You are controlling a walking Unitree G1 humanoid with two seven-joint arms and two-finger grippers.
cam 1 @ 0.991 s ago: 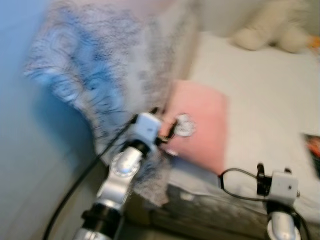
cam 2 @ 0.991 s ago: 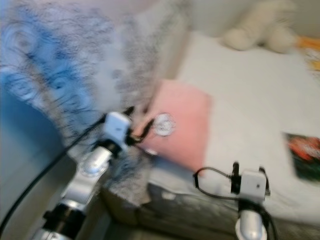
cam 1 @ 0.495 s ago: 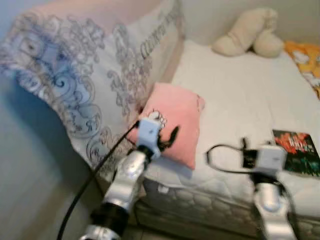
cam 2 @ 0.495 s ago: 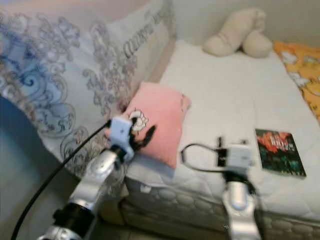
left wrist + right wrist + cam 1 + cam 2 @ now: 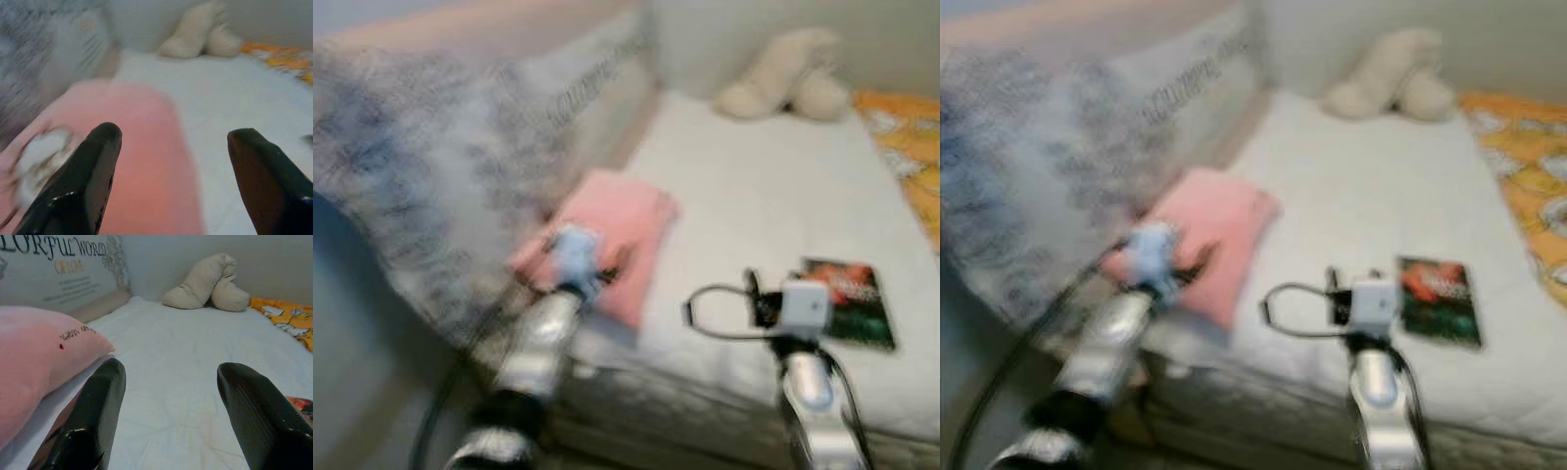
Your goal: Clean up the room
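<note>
One pink pillow [image 5: 607,235], one book [image 5: 847,304]; both grippers' fingers [image 5: 93,176] [image 5: 98,416] spread open, empty

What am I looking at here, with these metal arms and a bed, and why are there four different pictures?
This is a humanoid robot tidying a bedroom. Two pictures come from cameras in its head, looking down at its own two silver arms; they are blurred because the robot is moving. The other two come from small cameras on its wrists, each looking out between that gripper's two black fingers.

The left gripper is open right over a pink pillow near the edge of the bed. The right gripper is open too, above the white mattress. Neither holds anything.

Also on the bed: a dark book by the right arm, a cream plush toy at the far end, and an orange patterned cloth along the right side. A large patterned cushion stands at the left.
</note>
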